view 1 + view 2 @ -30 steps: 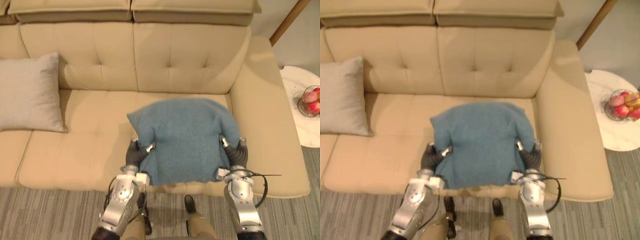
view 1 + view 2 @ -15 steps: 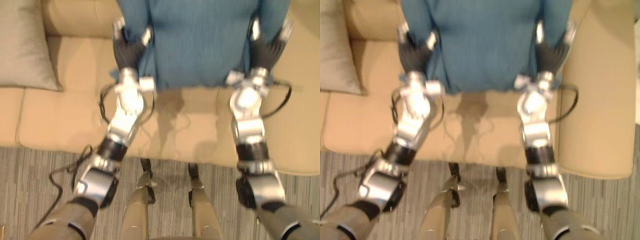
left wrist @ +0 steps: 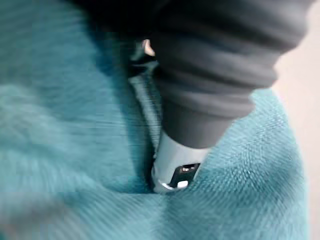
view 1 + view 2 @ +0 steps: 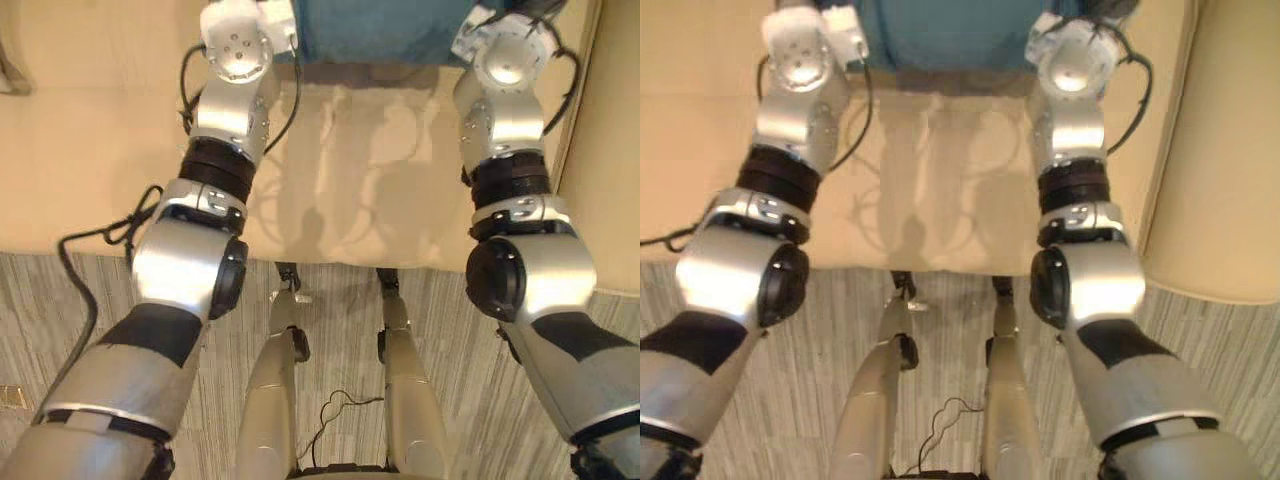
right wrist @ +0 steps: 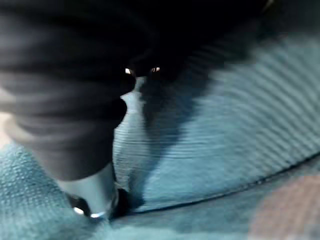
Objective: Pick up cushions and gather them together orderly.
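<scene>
Lying nearest: a grey striped carpet (image 4: 30, 320) that runs up to the front edge of the sofa.
Over the seat (image 4: 100, 150): beige sofa upholstery lies beyond the carpet. Both silver-grey arms stretch out across it, away from the robot, side by side and well apart.
By the armrest (image 4: 1230, 150): the sofa's beige side rises on the robot's right, just beside the right arm.
Robot's left hand (image 3: 200, 100): its dark ribbed cover lies against teal cloth. A silver finger is dug into the fabric, which bulges and creases round it. The hand is clamped on the left side of the blue cushion (image 4: 385, 30).
Robot's right hand (image 5: 75, 100): it mirrors the other, with the dark cover against the same ribbed teal weave. A silver finger is pressed deep into a fold, gripping the cushion's right side.
Where the blue cushion sits: it is farthest out, held between the two hands at the far end of the arms. Its lower edge spans the gap between the wrists and touches both. It lies over the middle of the seat, left of the armrest. A shadow falls on the beige just below that edge. Whether the cushion clears the seat cannot be told.
</scene>
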Robot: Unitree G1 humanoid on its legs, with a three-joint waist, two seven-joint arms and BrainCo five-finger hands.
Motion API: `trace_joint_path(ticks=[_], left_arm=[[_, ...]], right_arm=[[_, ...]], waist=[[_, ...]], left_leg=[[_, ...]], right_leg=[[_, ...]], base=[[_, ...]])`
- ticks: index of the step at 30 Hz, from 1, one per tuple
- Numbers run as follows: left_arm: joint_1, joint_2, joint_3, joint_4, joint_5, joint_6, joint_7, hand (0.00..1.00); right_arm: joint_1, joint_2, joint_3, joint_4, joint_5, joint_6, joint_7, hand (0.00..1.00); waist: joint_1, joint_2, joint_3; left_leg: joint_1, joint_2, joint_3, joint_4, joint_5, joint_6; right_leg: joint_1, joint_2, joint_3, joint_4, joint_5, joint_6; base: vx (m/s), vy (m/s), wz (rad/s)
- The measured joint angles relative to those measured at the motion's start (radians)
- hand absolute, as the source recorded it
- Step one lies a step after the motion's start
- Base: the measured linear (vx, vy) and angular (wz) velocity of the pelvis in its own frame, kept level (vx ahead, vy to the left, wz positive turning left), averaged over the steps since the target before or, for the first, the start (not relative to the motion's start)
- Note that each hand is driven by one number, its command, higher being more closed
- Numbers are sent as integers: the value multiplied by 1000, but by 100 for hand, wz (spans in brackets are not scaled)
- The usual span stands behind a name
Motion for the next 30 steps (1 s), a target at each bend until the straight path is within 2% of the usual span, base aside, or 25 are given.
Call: trace_joint_path(ticks=[2, 5, 8, 11, 16, 19, 23, 26, 30], left_arm=[[66, -33, 36, -36, 0, 0, -1, 0], [170, -75, 47, -121, 4, -17, 0, 0], [253, -86, 50, -178, 32, -19, 0, 0], [318, -75, 65, -224, 42, -21, 4, 0], [377, -44, 67, -312, 37, -28, 10, 0], [420, -8, 67, -387, -16, -50, 7, 0], [575, 33, 66, -504, -54, -93, -14, 0], [707, 38, 63, -580, -58, -109, -42, 0], [971, -59, 53, -644, -57, -117, -103, 0]], right_arm=[[69, 45, -1, -55, 21, 0, 11, 0], [182, 95, -26, -135, 19, -6, 17, 0], [273, 109, -35, -222, 15, -15, 21, 0], [354, 130, -31, -328, -6, -24, 21, 0], [461, 102, -39, -551, -23, -62, 16, 0], [525, 56, -79, -650, -16, -101, 32, 0], [750, 19, -128, -774, 34, -158, 94, 0], [905, 20, -130, -846, 62, -179, 149, 0], [1162, 64, -78, -872, 69, -194, 253, 0]], waist=[[8, -1, 8], [14, -1, 10], [22, -2, 10], [28, -2, 10], [33, -5, 10], [35, -7, 9], [37, -20, 2], [36, -35, -9], [34, -61, -49]], left_leg=[[-3, 13, 2, 7, -4, -5], [-10, 21, -3, 45, -18, -23], [-14, 21, -14, 76, -34, -40], [-25, 37, -26, 82, -40, -48], [-27, 44, -34, 106, -32, -39], [-2, 44, -35, 109, -30, -37], [94, 37, -40, 118, -55, -42], [127, 40, -42, 163, -93, -47], [182, 43, -58, 215, -146, -45]], right_leg=[[-17, 11, 0, 32, -1, -1], [-25, 21, -5, 85, -27, -22], [-35, 22, -17, 148, -87, -35], [-54, 33, -34, 179, -105, -43], [-65, 40, -45, 229, -120, -48], [-53, 40, -53, 261, -124, -48], [47, 31, -63, 277, -169, -53], [100, 28, -70, 279, -187, -59], [204, 21, -95, 245, -195, -61]], base=[[32, -17, -11], [13, -2, 8], [-21, -10, 17], [-43, -31, 5], [-23, -43, 6], [-5, -38, 5], [2, -53, 11], [-1, -52, 4], [55, -23, 9]])
